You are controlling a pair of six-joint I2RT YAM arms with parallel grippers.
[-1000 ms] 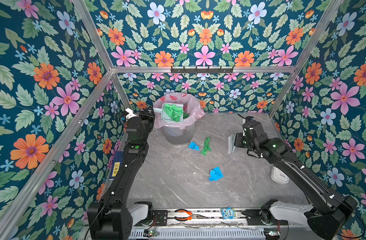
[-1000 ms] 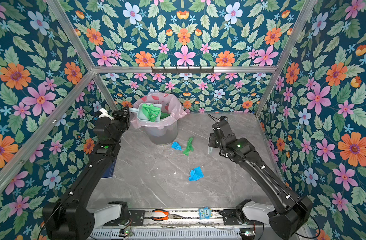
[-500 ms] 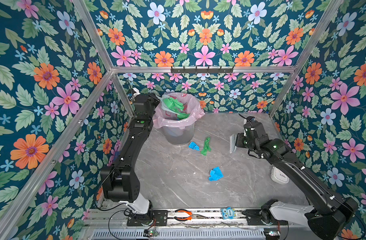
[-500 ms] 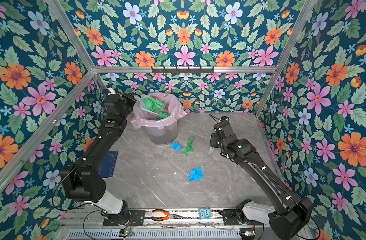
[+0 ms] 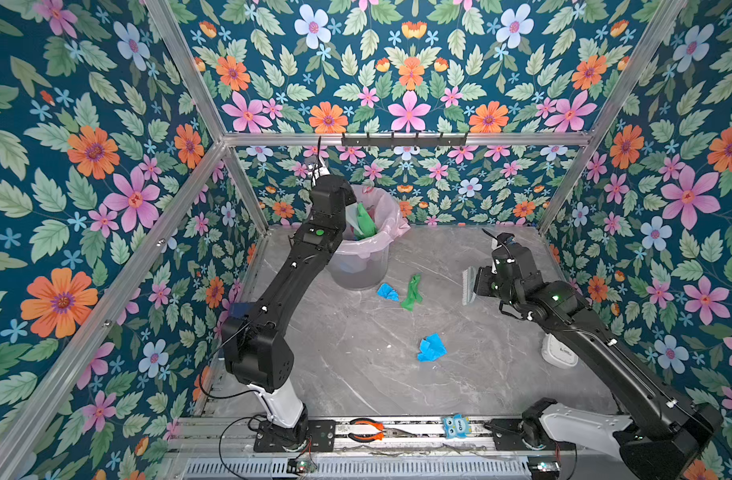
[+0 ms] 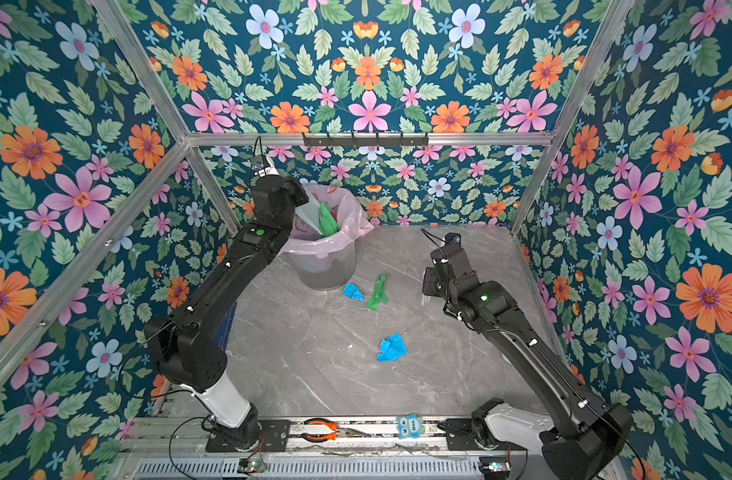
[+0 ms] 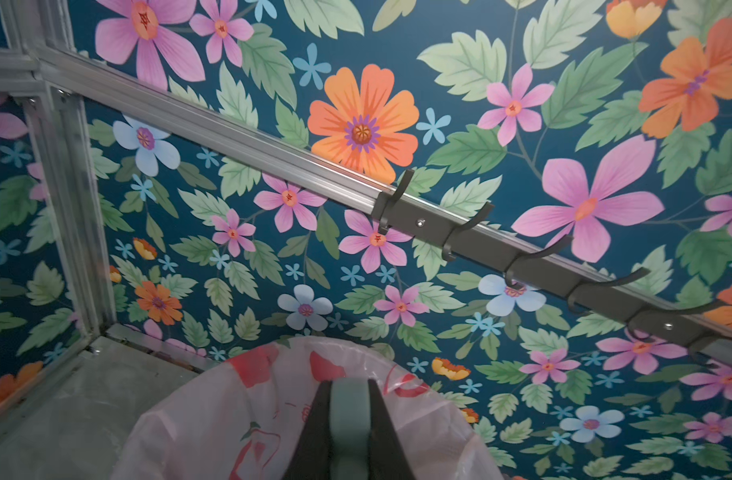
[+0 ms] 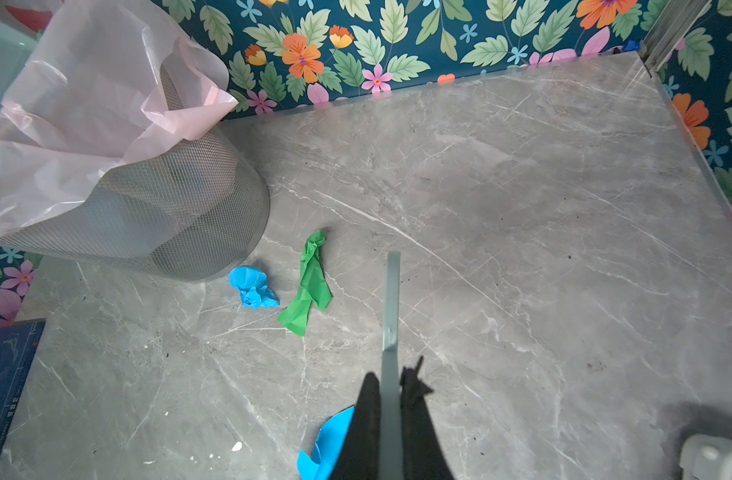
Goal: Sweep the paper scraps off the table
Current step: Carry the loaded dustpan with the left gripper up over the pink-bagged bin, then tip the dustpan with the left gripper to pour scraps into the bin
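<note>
**Dustpan tipped**

Left gripper (image 7: 350, 390) – clamped on the pale green plastic dustpan (image 6: 308, 217) – just tilted it into the pink-lined mesh bin (image 5: 358, 270) near the grey marble table's (image 5: 356, 382) far-left corner. Right gripper (image 8: 391, 374) pinches the grey brush (image 5: 468, 286); three paper scraps (image 5: 412, 293) remain.

Both arms are matte black: boxy links, rounded joint housings. Left arm (image 5: 281, 286) and right arm (image 5: 596, 345) each have a white shell (image 5: 279, 405) on the lowest link, sat on a black base plate (image 5: 293, 436). One green LED (image 5: 319, 232) per forearm. Small silver screws (image 5: 264, 308) are dotted along the links. A thin black cable (image 5: 220, 442) loops out at the left base. Left gripper (image 7: 349, 383) and right gripper (image 8: 391, 374) have plain black tapered fingers.
</note>
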